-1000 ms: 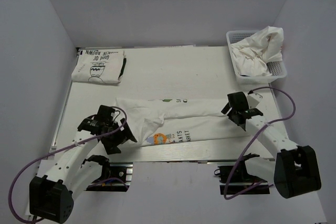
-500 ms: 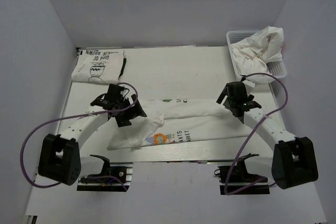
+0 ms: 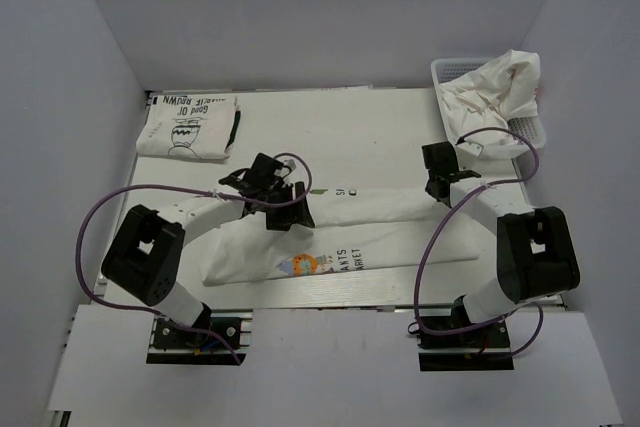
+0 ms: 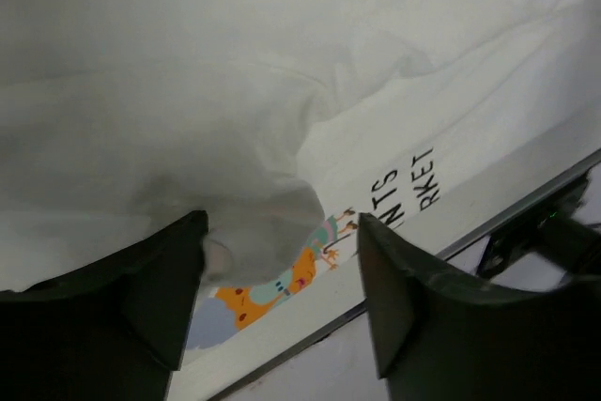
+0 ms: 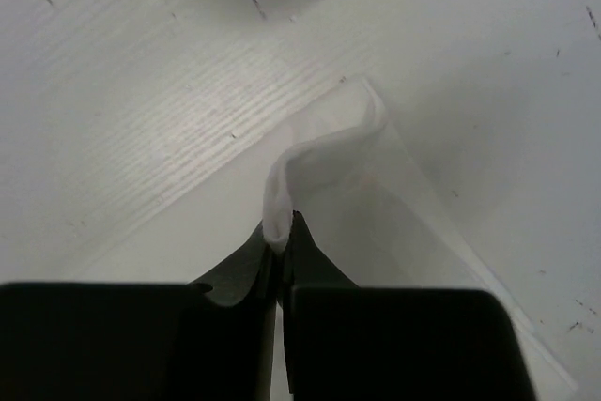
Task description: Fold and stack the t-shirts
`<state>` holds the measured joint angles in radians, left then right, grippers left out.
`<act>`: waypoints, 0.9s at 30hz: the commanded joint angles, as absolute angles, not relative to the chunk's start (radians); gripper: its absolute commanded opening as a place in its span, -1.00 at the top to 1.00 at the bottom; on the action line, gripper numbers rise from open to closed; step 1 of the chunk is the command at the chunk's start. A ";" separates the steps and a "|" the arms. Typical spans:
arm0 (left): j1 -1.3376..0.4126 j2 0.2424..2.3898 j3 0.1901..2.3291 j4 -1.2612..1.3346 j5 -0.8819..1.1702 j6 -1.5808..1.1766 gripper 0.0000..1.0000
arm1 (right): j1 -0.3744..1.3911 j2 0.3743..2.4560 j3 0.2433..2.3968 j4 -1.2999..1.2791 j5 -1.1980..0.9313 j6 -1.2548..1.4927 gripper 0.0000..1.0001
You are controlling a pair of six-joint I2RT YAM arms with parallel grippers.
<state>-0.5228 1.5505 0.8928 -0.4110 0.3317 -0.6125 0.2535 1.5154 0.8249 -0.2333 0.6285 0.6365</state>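
A white t-shirt (image 3: 385, 209) with black lettering and a colourful print (image 4: 272, 288) lies in a long band across the middle of the table. My left gripper (image 3: 288, 211) is over its middle left. Its jaws stand open around a raised fold of cloth (image 4: 268, 223), with the dark fingers (image 4: 404, 307) on either side. My right gripper (image 3: 437, 185) is at the shirt's right end, shut on a pinched edge of white cloth (image 5: 310, 152). Another t-shirt (image 3: 186, 130), folded and with black lettering, rests at the back left.
A white mesh basket (image 3: 528, 133) at the back right holds crumpled white shirts (image 3: 495, 92). Grey walls close in the table (image 3: 340, 137) on three sides. Purple cables (image 3: 120, 207) loop off both arms. The table's metal front edge (image 4: 526, 204) runs just beyond the print.
Both arms have swung away from the near edge, to the shirt. The left gripper went right to the shirt's middle, its jaws narrowing. The right gripper shut on the shirt's right end.
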 commanded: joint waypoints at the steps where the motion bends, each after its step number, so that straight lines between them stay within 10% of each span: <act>1: -0.570 1.543 0.920 -0.382 0.388 -0.543 -0.41 | 0.242 1.514 0.925 -0.127 0.637 0.609 1.00; 13: -0.738 1.565 0.917 -0.389 0.587 -0.428 -0.23 | 0.124 1.462 0.807 -0.077 0.467 0.643 0.99; 27: -0.769 1.385 0.992 -0.580 0.209 -0.528 -0.74 | 0.012 1.321 0.750 -0.264 0.581 0.744 -0.54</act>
<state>-0.7830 1.4963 0.9565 -0.5259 0.3546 -0.4782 0.0216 1.4094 0.7471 -0.2146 0.5243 0.6975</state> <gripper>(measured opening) 0.848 0.743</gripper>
